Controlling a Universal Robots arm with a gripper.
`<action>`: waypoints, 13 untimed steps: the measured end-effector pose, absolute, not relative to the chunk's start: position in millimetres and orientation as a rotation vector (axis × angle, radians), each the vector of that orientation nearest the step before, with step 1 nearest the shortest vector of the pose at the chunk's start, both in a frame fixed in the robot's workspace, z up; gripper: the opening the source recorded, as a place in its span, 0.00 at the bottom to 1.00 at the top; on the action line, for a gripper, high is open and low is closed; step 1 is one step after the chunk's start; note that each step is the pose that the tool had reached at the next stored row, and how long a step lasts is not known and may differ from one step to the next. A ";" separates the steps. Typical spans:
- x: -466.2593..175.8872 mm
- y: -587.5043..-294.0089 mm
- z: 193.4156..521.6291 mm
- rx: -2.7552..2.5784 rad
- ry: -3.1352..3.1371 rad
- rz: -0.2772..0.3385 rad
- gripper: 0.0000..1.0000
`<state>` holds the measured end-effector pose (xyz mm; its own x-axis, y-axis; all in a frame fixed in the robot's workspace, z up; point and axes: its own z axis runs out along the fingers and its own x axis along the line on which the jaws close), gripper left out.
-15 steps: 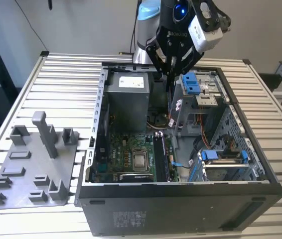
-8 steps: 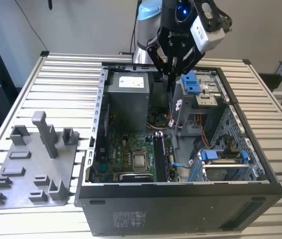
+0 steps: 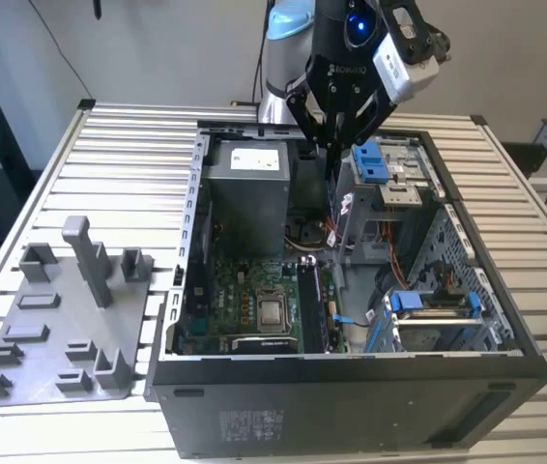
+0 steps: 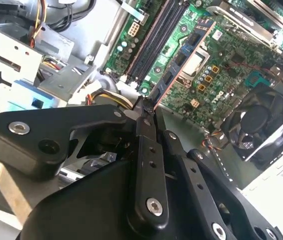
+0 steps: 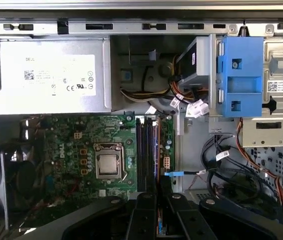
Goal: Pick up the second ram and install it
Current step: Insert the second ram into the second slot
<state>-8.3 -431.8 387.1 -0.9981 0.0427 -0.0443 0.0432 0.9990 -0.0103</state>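
One ram (image 3: pixel 335 184) hangs on edge from the gripper (image 3: pixel 334 150). The fingers (image 4: pixel 149 150) are pinched tight on its upper end. It is held over the far side of the open case (image 3: pixel 351 406), between the power supply (image 3: pixel 244 188) and the drive cage (image 3: pixel 389 184), and is not yet seated.

To seat it well, I judge the stick's long edge should run parallel to the slots (image 5: pixel 146 150) and sit squarely over a free one. It should come straight down with even pressure on both ends, clear of the loose cables (image 5: pixel 221 160) just beside them. I cannot tell which slots are already filled.

The case lies on the table (image 3: pixel 129 155) and holds the board (image 5: pixel 81 150), the socket (image 5: pixel 107 165) and a fan (image 5: pixel 16 180). A grey tray (image 3: pixel 51 329) with posts sits just beside the case, at the table's near corner on the exterior view's left.
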 end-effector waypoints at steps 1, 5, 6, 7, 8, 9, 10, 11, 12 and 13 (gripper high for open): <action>-8.3 -431.8 386.7 0.067 3.096 -0.017 0.14; -8.3 -431.5 379.6 0.068 3.096 -0.017 0.14; -8.3 -431.2 377.8 0.068 3.097 -0.017 0.14; -8.3 -430.8 376.0 0.068 3.097 -0.018 0.14; -8.4 -430.3 374.2 0.068 3.096 -0.017 0.14; -8.4 -429.9 372.2 0.068 3.096 -0.017 0.14; -8.4 -429.4 370.3 0.068 3.096 -0.017 0.14; -8.4 -429.0 368.6 0.068 3.096 -0.017 0.14; -8.5 -428.7 366.6 0.068 3.096 -0.017 0.14; -8.6 -428.6 364.8 0.068 3.096 -0.017 0.14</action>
